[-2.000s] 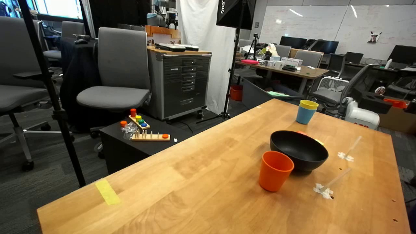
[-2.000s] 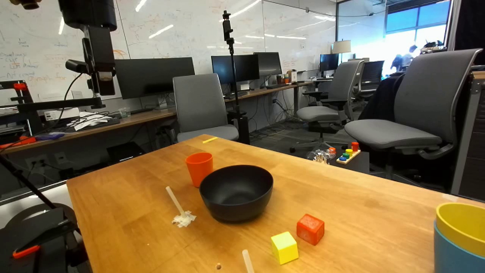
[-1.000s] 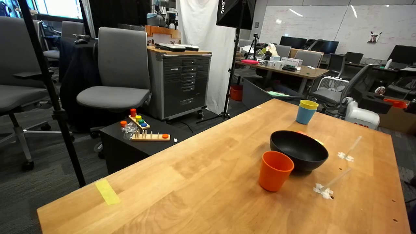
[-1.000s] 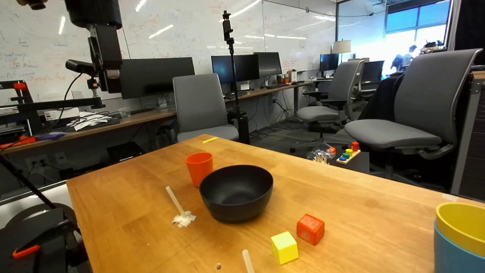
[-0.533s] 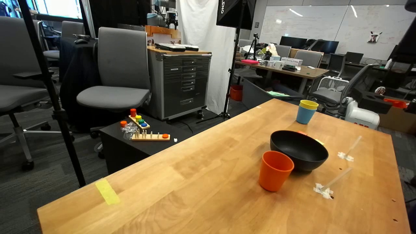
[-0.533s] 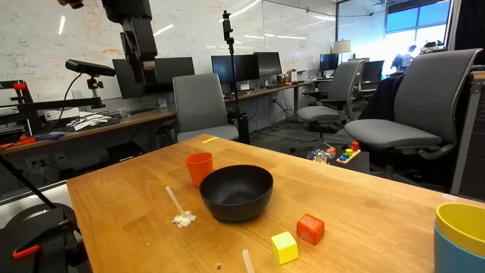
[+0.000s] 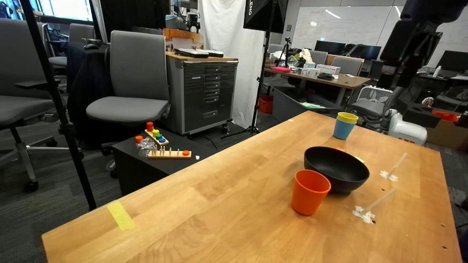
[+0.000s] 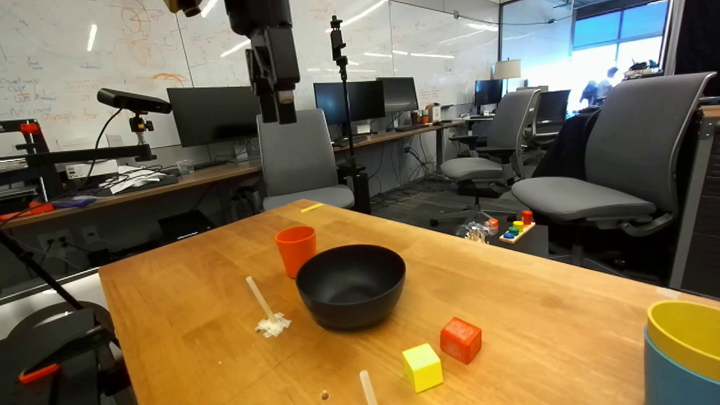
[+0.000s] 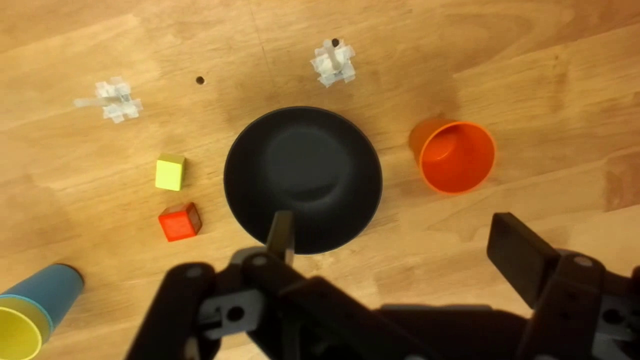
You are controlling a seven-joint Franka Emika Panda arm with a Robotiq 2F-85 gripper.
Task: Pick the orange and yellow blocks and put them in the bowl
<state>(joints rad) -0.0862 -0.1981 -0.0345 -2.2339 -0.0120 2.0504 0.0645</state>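
Above the desk (image 9: 420, 45), a spread hand (image 9: 392, 227)

In the wrist view, the hand overlaps the black bowl (image 9: 300, 165); left of both, the orange block (image 9: 179, 224) and yellow block (image 9: 170, 174) lie together on the desk. The fingers (image 9: 522, 255) stand wide apart, desk showing between. In both exterior views the hand has come farther in since the earlier frame; bowl and blocks stay put.

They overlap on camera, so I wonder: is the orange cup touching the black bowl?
Apart: the wrist view shows tabletop plainly between the orange cup and black bowl.
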